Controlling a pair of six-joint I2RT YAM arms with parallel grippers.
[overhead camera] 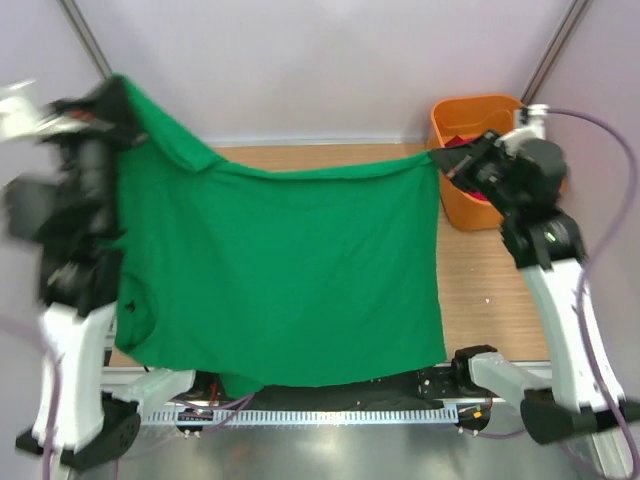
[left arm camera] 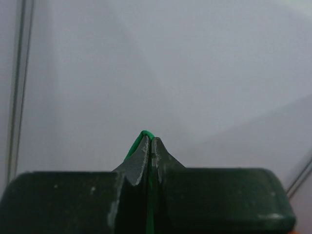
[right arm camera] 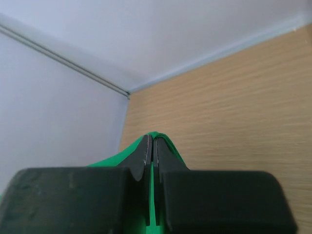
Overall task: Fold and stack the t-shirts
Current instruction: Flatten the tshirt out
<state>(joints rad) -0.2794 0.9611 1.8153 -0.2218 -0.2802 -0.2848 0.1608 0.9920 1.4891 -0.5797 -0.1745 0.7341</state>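
Note:
The bright green t-shirt (overhead camera: pixel 285 270) hangs spread in the air between both arms, over the wooden table (overhead camera: pixel 490 290), its lower hem near the front edge. My left gripper (overhead camera: pixel 112 92) is shut on the shirt's upper left corner, held high at the far left; green cloth (left arm camera: pixel 144 134) pokes out between its tips (left arm camera: pixel 149 139). My right gripper (overhead camera: pixel 440 158) is shut on the upper right corner, next to the bin; green cloth (right arm camera: pixel 168 146) wraps its tips (right arm camera: pixel 150 140). A bit of crimson red cloth (overhead camera: pixel 468 135) lies in the bin. No teal shirt shows.
An orange plastic bin (overhead camera: pixel 470 205) stands at the table's back right, right behind the right gripper. Grey walls close the back and sides. The metal rail (overhead camera: pixel 350 410) with the arm bases runs along the near edge.

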